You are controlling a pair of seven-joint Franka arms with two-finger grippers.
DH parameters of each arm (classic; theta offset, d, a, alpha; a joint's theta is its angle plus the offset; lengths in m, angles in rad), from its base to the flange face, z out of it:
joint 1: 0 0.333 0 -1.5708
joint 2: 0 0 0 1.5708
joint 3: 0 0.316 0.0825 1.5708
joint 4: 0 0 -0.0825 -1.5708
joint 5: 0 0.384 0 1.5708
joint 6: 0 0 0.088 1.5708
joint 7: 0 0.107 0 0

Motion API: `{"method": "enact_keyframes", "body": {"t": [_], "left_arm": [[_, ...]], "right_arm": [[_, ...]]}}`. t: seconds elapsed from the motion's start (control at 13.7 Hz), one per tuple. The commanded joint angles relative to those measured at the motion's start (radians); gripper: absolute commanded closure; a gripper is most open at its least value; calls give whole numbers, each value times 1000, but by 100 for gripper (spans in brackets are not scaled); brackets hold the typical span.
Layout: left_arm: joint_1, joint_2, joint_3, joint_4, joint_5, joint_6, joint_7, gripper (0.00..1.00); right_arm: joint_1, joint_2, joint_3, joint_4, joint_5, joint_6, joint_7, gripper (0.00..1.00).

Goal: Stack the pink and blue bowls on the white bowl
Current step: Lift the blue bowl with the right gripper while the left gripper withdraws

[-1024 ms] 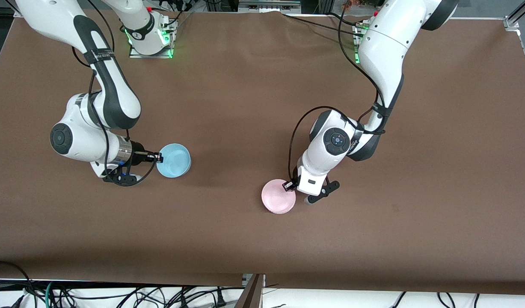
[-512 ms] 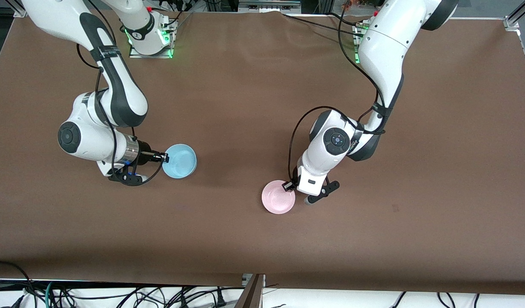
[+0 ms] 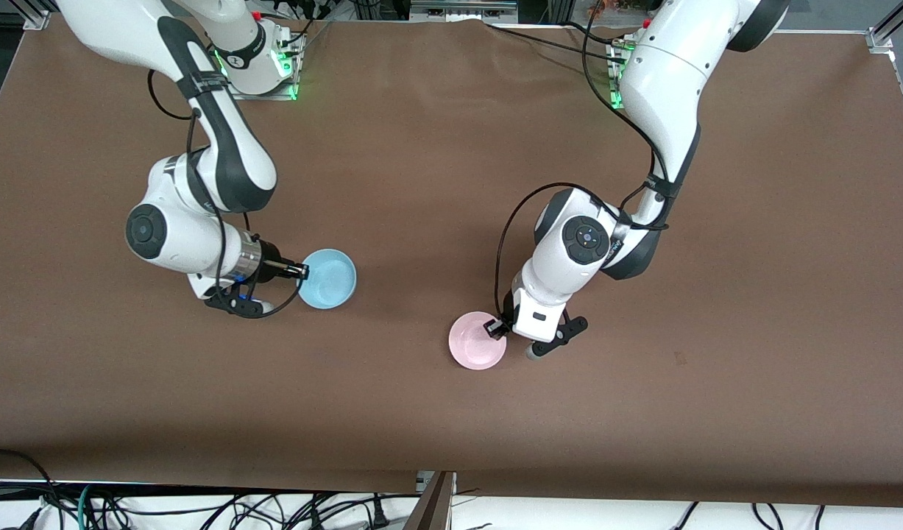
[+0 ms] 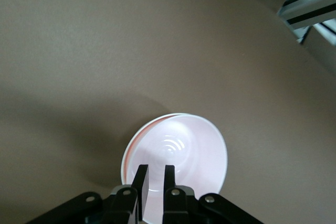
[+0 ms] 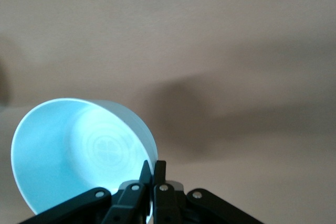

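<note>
The pink bowl (image 3: 477,342) lies level on the brown table (image 3: 422,169), toward the left arm's end. In the left wrist view a pale outer rim (image 4: 127,153) shows just under the pink bowl (image 4: 184,150); this looks like the white bowl beneath it. My left gripper (image 3: 493,327) (image 4: 155,174) is open by a narrow gap, and its fingers are above the pink bowl's rim. The blue bowl (image 3: 330,278) (image 5: 79,150) hangs a little above the table, toward the right arm's end. My right gripper (image 3: 302,271) (image 5: 153,169) is shut on its rim.
Both arm bases (image 3: 256,66) stand along the table's edge farthest from the front camera. Cables (image 3: 201,508) and a dark post (image 3: 433,500) lie just off the table's nearest edge. Bare brown table surface (image 3: 407,294) separates the two bowls.
My right arm has carried the blue bowl toward the pink bowl. My left gripper's fingers have parted, and the pink bowl has stayed about where it was.
</note>
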Motion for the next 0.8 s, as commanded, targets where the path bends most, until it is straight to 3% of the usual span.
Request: {"method": "enact_keyframes", "body": {"t": [0.0, 0.22, 0.51, 0.73], "left_arm": [[9, -19, 10, 75, -35, -134, 6, 82], [38, -22, 4, 153, -36, -276, 7, 83], [98, -67, 4, 286, -56, -522, 16, 84], [141, -140, 6, 296, -55, -620, 35, 84]], "right_arm": [[36, 23, -3, 31, 15, 27, 69, 100], [114, 58, -3, 57, 15, 121, 221, 100], [247, 196, -5, 251, 5, 185, 500, 100], [306, 290, -8, 353, 0, 292, 596, 100]]}}
